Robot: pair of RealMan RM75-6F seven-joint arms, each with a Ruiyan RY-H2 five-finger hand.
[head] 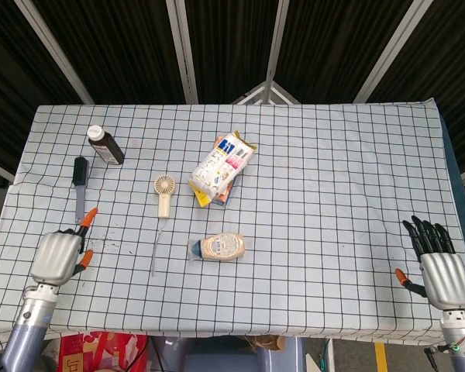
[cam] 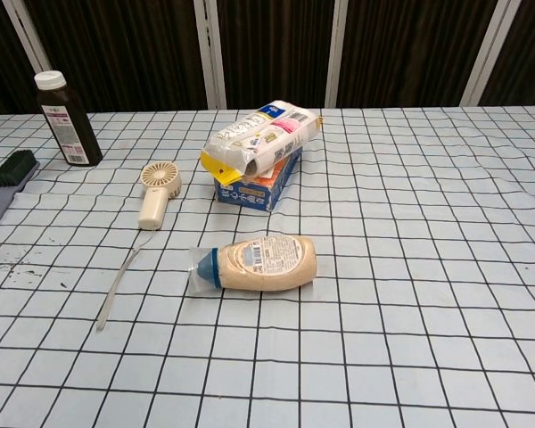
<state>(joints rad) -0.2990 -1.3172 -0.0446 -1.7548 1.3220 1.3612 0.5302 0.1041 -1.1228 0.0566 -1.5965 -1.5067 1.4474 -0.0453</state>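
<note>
On my screen the checked-cloth counter (head: 333, 178) carries a dark brown bottle with a white cap (head: 106, 145), a cream handheld fan (head: 164, 194), a white snack bag (head: 221, 163) lying on a blue-and-orange box (cam: 254, 183), and a squeeze bottle of pale sauce (head: 219, 246).

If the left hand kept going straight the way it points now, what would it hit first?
Most likely the brush: the left hand points up the table from the near-left edge, and the brush's grey handle lies just ahead. Beyond it stands the dark bottle. Height is unclear.

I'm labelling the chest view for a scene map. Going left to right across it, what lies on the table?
Brush → dark bottle → handheld fan → squeeze bottle lying on its side.
</note>
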